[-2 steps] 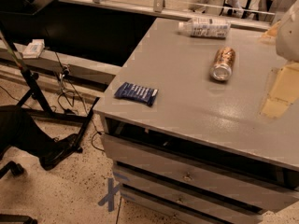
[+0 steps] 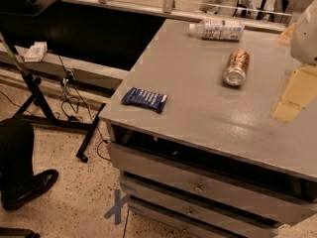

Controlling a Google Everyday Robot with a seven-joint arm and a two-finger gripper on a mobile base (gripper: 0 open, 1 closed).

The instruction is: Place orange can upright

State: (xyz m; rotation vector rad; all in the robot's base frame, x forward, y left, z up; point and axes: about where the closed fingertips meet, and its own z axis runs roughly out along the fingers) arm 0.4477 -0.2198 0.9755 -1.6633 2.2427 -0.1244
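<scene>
The orange can (image 2: 236,67) lies on its side on the grey table top (image 2: 198,108), toward the back right, with its silver end facing the front. My gripper (image 2: 289,105) shows at the right edge as a pale yellow finger well above the table, under the white arm housing (image 2: 306,33). It is to the right of the can and apart from it, holding nothing that I can see.
A clear plastic bottle (image 2: 217,29) with a white label lies at the table's back edge. A dark-blue snack wrapper (image 2: 144,99) lies near the front left corner. Drawers (image 2: 198,187) run below the top. A person's leg and shoe (image 2: 22,175) and a stand (image 2: 44,113) are on the floor at left.
The dark shape on the floor at lower left has shifted and now reads as a leg and shoe. The can, bottle and wrapper have not visibly moved; the gripper has moved slightly to the left.
</scene>
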